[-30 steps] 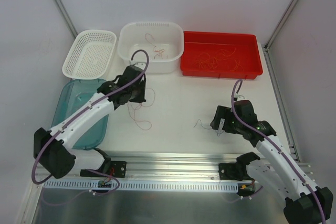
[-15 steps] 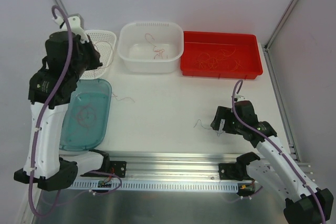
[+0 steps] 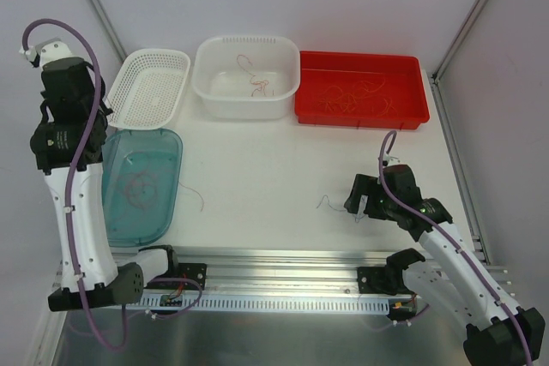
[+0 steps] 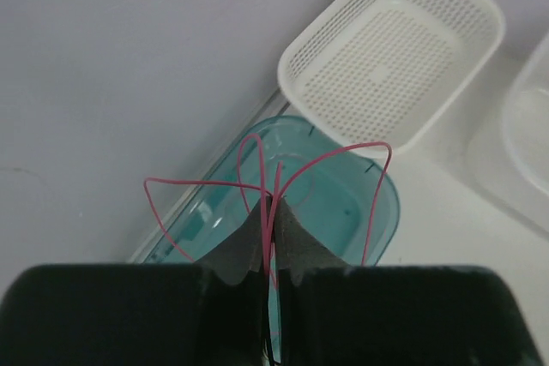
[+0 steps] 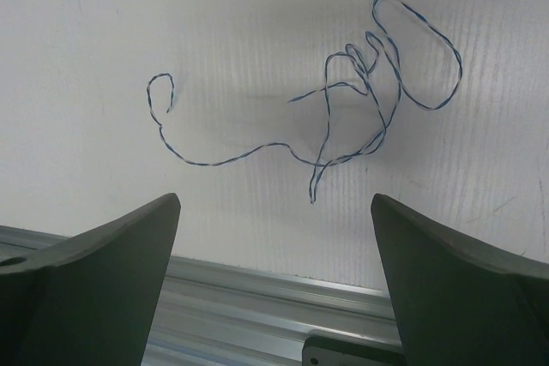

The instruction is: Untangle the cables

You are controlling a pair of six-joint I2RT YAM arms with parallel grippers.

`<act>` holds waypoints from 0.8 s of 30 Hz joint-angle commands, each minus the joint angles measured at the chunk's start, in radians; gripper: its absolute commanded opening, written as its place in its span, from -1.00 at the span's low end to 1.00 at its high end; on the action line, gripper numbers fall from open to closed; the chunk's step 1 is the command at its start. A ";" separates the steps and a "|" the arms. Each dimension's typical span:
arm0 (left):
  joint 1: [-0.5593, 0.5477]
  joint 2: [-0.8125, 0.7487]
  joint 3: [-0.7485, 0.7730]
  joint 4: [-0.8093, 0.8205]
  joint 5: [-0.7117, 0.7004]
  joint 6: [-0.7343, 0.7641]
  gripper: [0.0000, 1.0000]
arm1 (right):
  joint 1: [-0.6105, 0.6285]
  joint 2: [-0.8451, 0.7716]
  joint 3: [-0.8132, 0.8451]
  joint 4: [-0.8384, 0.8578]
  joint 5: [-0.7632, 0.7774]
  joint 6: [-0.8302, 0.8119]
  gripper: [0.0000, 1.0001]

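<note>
My left gripper (image 4: 274,205) is raised high at the left, above the teal tray (image 4: 343,212), and is shut on a thin pink-red cable (image 4: 322,156). The cable's loops spring out past the fingertips. A thin strand (image 3: 198,197) lies on the table beside the tray. My right gripper (image 5: 274,212) stands wide open, low over a dark blue-and-white twisted cable (image 5: 360,109) lying loose on the table near the front rail. It touches nothing. In the top view this cable (image 3: 329,204) sits just left of the right gripper (image 3: 357,201).
The teal tray (image 3: 163,212) holds a faint cable loop (image 3: 137,186). Along the back stand a perforated white basket (image 3: 147,87), a white tub (image 3: 244,105) with a few cables (image 3: 257,83), and a red tray (image 3: 360,116) with several cables (image 3: 352,96). An aluminium rail (image 3: 283,259) borders the near edge.
The left arm has swung from the middle of the table up and to the far left, carrying the pink-red cable over the teal tray. The right arm has not moved.
</note>
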 commanded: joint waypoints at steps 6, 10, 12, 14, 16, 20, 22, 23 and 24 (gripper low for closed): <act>0.221 0.010 -0.518 0.194 0.145 -0.111 -1.00 | 0.005 0.009 0.040 -0.005 -0.024 -0.016 0.99; 0.252 0.100 -0.668 0.247 0.185 -0.172 -0.82 | 0.005 0.015 0.037 -0.006 -0.021 -0.020 0.99; 0.254 0.134 -0.701 0.244 0.192 -0.187 -0.62 | 0.005 0.015 0.034 -0.003 -0.022 -0.020 0.99; 0.251 0.159 -0.713 0.242 0.218 -0.187 -0.29 | 0.007 0.018 0.033 0.003 -0.029 -0.016 0.99; 0.254 0.146 -0.722 0.244 0.263 -0.181 0.32 | 0.007 0.024 0.033 0.008 -0.030 -0.017 0.99; 0.254 0.096 -0.725 0.241 0.346 -0.167 0.82 | 0.007 0.038 0.034 0.017 -0.033 -0.017 0.99; 0.252 0.048 -0.736 0.233 0.408 -0.180 0.89 | 0.007 0.041 0.033 0.027 -0.035 -0.016 0.99; 0.252 0.031 -0.744 0.231 0.432 -0.187 0.91 | 0.007 0.047 0.033 0.029 -0.038 -0.017 0.99; 0.243 0.012 -0.753 0.230 0.455 -0.200 0.92 | 0.007 0.049 0.033 0.032 -0.038 -0.016 0.99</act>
